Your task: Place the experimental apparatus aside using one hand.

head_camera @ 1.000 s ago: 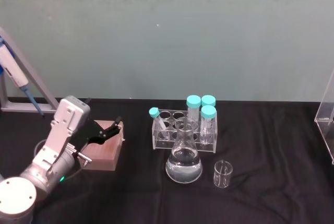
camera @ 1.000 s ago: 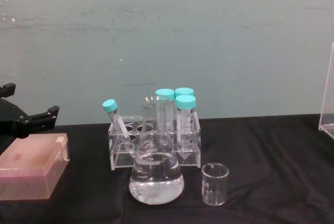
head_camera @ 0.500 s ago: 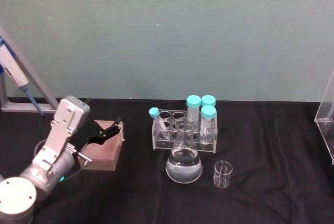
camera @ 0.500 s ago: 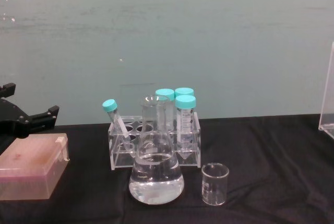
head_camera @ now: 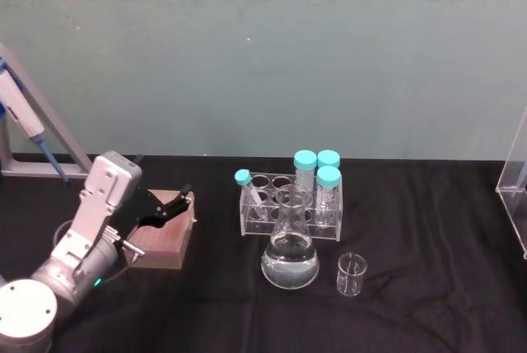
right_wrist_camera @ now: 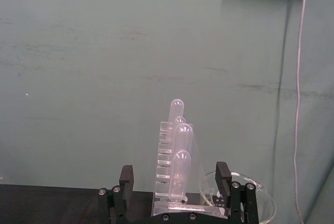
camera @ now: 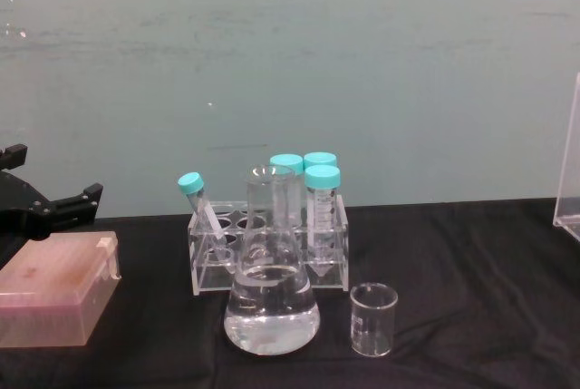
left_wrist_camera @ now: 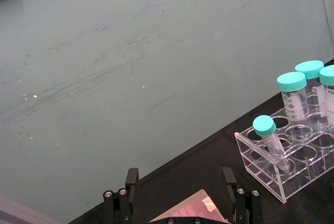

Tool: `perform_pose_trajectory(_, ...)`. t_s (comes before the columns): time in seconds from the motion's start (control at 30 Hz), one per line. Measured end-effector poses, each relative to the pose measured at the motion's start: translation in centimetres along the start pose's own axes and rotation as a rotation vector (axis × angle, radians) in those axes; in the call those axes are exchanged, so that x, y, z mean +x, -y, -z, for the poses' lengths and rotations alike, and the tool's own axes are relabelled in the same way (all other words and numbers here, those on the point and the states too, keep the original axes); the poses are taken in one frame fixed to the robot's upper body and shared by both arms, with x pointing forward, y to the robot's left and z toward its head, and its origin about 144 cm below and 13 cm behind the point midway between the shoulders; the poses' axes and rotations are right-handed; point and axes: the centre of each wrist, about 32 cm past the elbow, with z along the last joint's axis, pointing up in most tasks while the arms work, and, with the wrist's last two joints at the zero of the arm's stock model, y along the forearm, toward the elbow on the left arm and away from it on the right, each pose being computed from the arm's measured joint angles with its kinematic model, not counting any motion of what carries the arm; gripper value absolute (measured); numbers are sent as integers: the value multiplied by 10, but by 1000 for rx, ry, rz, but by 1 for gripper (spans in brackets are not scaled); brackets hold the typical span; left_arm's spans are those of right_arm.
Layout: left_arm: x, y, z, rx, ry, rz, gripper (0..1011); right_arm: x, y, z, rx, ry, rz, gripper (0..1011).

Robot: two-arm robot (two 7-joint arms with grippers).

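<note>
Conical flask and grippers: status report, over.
Left gripper open over pink box. Right gripper open, facing acrylic stand. Conical flask upright, untouched, beaker beside it. Tube rack behind flask.

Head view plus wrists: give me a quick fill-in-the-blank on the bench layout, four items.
1. The rack holds ____ teal-capped tubes.
2. The small beaker stands on the conical flask's ____ side.
3. The left gripper hovers over the pink box, fingers ____.
4. The right gripper, facing a clear tube stand, has fingers ____.
Missing words: four; right; open; open.
</note>
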Motion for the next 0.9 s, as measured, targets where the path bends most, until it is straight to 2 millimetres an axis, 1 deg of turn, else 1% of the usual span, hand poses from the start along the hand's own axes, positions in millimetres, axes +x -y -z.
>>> perform_pose_trajectory(0.9,0,0,0,0,0,0,1000,-15,20,-16,76,57,37,1003)
